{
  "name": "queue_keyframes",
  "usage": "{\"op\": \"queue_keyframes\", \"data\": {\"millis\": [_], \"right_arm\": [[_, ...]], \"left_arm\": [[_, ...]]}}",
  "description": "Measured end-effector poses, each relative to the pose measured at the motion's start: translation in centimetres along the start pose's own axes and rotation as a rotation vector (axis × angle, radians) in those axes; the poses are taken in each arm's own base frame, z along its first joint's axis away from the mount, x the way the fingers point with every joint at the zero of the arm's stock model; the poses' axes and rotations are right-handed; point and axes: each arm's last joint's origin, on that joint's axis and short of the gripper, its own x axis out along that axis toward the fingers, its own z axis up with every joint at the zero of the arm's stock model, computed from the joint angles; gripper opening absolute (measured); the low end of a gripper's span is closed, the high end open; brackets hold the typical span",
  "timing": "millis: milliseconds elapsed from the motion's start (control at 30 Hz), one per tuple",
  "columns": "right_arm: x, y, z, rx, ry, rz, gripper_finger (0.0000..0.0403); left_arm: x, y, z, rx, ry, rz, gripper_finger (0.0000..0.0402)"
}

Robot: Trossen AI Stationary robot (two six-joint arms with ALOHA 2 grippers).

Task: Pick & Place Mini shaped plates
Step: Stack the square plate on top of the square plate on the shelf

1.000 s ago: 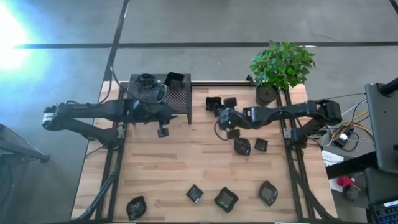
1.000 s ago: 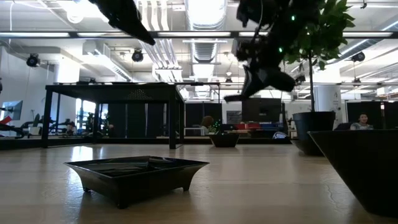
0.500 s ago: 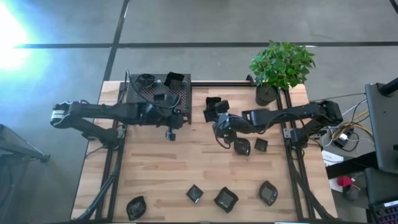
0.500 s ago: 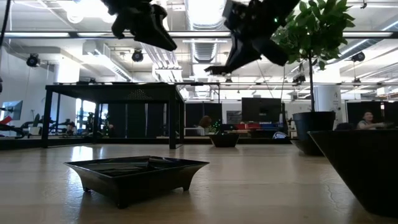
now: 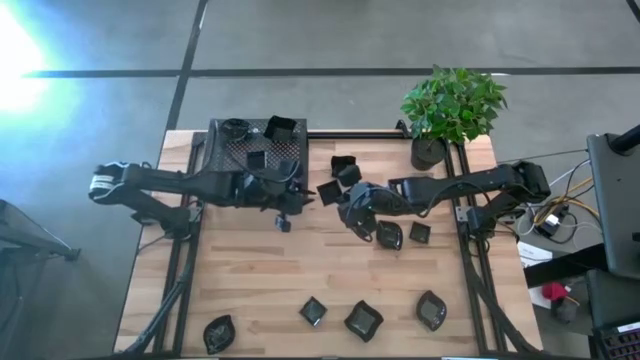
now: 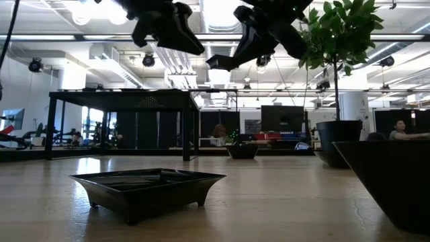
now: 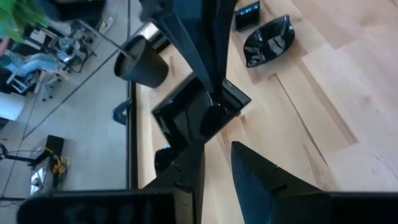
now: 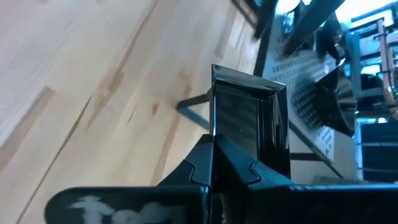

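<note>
right gripper (image 5: 336,193) holds a square plate (image 5: 328,192) aloft.

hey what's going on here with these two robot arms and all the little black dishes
The right gripper is shut on a square mini plate and holds it in the air mid-table, near the black perforated stand. The left gripper is open and empty, facing that plate from close by, so this looks like a handover or a drop-off at the stand. A few dishes sit on the stand already; others lie scattered on the wooden table. A potted plant stands at the back corner.
</note>
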Motion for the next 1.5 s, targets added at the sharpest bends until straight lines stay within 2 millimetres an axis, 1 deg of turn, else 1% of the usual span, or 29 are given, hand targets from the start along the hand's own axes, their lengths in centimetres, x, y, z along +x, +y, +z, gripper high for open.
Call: {"op": "queue_keyframes", "data": {"millis": [200, 300, 567, 767, 900, 1133, 1500], "right_arm": [[0.1, 0.0, 0.1, -0.011, -0.021, 0.014, 0.0008], [0.1, 0.1, 0.1, -0.011, -0.020, 0.015, 0.0008], [0.1, -0.1, 0.1, -0.005, -0.028, 0.006, 0.0008], [0.2, 0.0, 0.0, -0.008, -0.029, 0.010, 0.0008], [0.3, -0.1, 0.0, -0.016, -0.031, 0.006, 0.0008], [0.3, 0.0, 0.1, -0.026, -0.063, 0.039, 0.0008], [0.2, -0.1, 0.3, -0.047, -0.082, 0.030, 0.0008]], "left_arm": [[1.2, -0.6, -0.2, 0.036, 0.027, -0.018, 0.0076], [1.5, -0.7, -0.1, 0.052, 0.028, 0.002, 0.0076], [1.1, -0.7, 0.3, 0.063, 0.021, 0.034, 0.0076], [0.7, -1.5, 0.9, 0.131, 0.053, 0.086, 0.0076], [0.6, -1.9, 1.2, 0.142, 0.044, 0.077, 0.0076], [0.9, -2.0, 1.1, 0.146, 0.053, 0.074, 0.0076], [1.5, -2.3, 1.0, 0.152, 0.069, 0.061, 0.0076]]}}
